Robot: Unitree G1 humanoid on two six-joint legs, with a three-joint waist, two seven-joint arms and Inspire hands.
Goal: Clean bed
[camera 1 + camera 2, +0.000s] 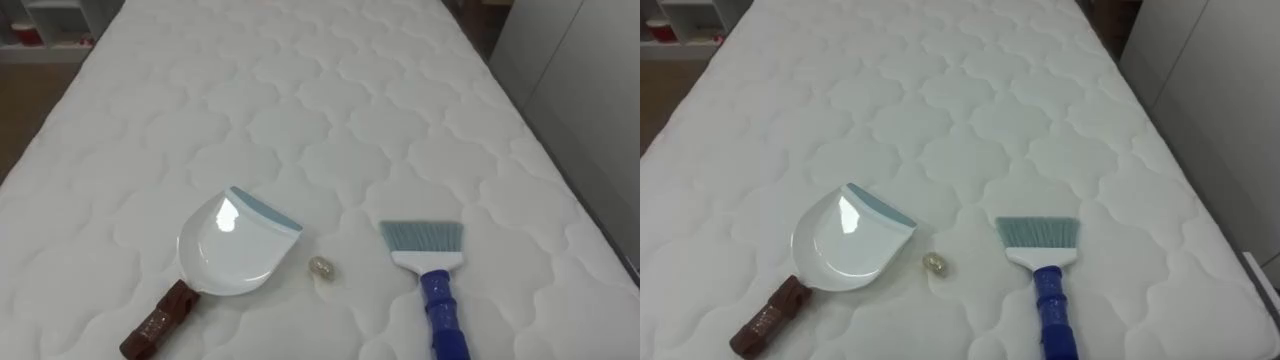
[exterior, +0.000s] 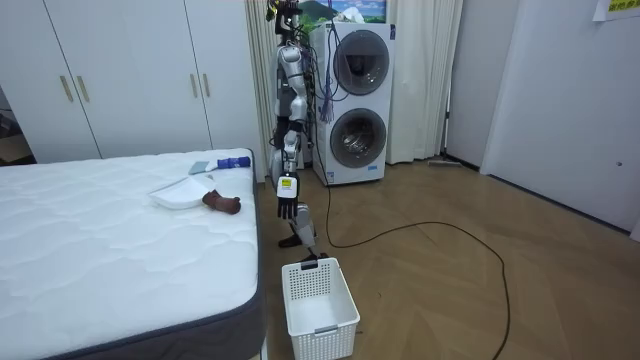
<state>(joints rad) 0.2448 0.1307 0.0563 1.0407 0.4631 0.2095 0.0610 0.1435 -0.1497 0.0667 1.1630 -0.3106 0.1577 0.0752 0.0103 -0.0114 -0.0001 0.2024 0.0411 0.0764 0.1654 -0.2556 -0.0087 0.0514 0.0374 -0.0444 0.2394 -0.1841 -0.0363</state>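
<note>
A white quilted mattress (image 1: 330, 100) lies before me. Near its front edge rests a white dustpan (image 1: 235, 245) with a pale blue lip and a brown handle pointing to the lower left. To its right lies a brush (image 1: 425, 250) with grey bristles and a blue handle. Between the two sits a small beige scrap of litter (image 1: 320, 268). In the room view I stand upright at the bed's side, beside the dustpan (image 2: 180, 193) and the brush (image 2: 225, 163). My left hand (image 2: 287, 208) hangs at my side with relaxed fingers, holding nothing.
A white slatted basket (image 2: 320, 300) stands on the wooden floor by the bed's corner. Stacked washing machines (image 2: 355, 100) are behind me, and white wardrobes (image 2: 130, 70) line the wall. The mattress's right edge (image 1: 600, 250) drops off near a pale wall.
</note>
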